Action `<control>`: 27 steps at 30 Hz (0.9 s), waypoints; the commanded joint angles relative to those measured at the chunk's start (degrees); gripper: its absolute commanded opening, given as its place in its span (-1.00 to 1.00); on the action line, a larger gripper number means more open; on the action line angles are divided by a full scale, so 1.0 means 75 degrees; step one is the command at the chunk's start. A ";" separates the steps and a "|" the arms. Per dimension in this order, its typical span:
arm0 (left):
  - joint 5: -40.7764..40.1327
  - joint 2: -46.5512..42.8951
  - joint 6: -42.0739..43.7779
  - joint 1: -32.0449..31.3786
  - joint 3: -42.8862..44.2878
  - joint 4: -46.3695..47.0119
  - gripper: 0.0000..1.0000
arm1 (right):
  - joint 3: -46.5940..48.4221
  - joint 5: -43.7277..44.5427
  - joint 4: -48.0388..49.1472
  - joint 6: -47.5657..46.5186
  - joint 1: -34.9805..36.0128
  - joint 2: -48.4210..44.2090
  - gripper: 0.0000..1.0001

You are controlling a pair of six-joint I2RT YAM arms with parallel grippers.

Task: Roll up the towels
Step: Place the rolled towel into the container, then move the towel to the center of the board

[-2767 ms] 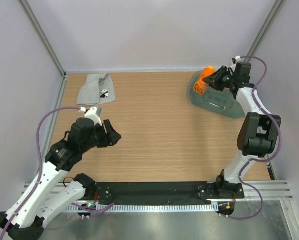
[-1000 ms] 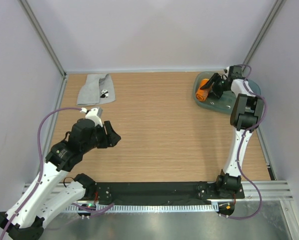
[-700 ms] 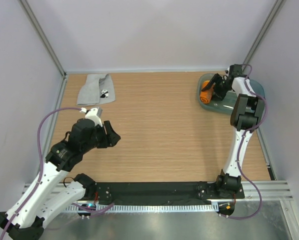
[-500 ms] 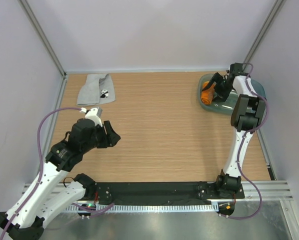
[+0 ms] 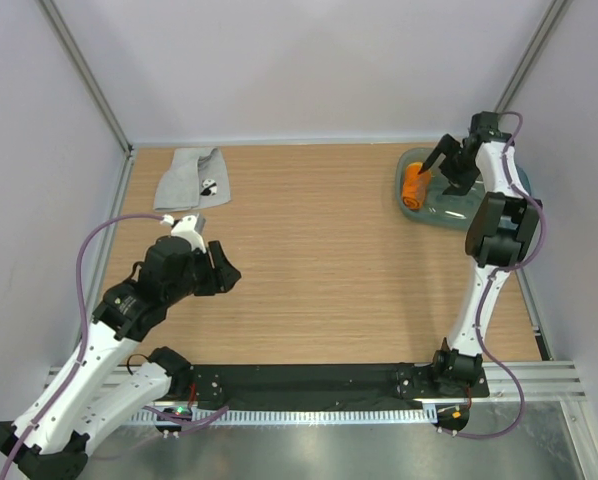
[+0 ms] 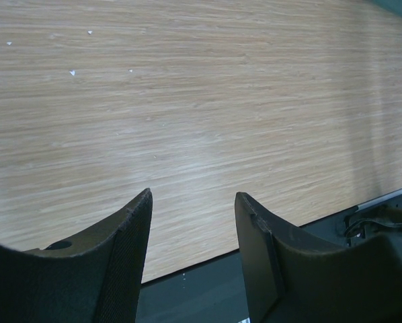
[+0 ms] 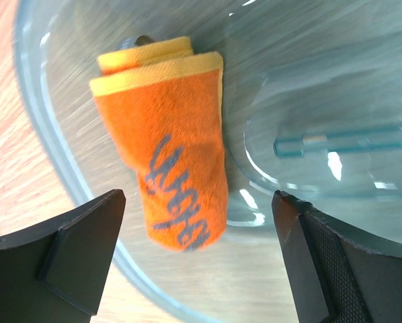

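The right tool [image 5: 441, 172] has spread its jaws wide and let go of the rolled orange towel [image 5: 412, 186], leaving it lying free in the blue-green tub [image 5: 449, 214] at the far right corner of the bench [image 5: 319, 250]. At far left, the grey towel [image 5: 189, 177] lies loosely folded, not rolled, by the back edge, well apart from both arms. The left tool [image 5: 219, 268] hovers over bare wood nearer the front, jaws partly open and holding nothing, seemingly parked while its partner worked. The orange roll rests against the tub's left wall, apparently stowed as finished; the grey one likely comes next.
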 commanded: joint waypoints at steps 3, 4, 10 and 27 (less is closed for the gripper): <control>-0.0158 0.0214 0.0120 0.0038 -0.0004 0.0011 0.07 | -0.0405 0.0497 0.0199 -0.0244 0.0165 -0.2111 0.97; -0.0239 0.0249 0.0120 0.0038 -0.0004 0.0069 0.06 | -0.0581 0.0753 0.0212 -0.0256 0.0224 -0.2788 0.98; -0.1269 0.1242 -0.0266 0.0049 -0.0040 0.0818 0.16 | -0.2429 0.1176 0.0575 -0.0280 0.1382 -0.5437 1.00; -0.3184 0.8988 0.1303 0.1782 0.5192 0.1830 0.17 | -0.7168 0.0814 0.1373 0.0834 0.4091 -0.9461 0.98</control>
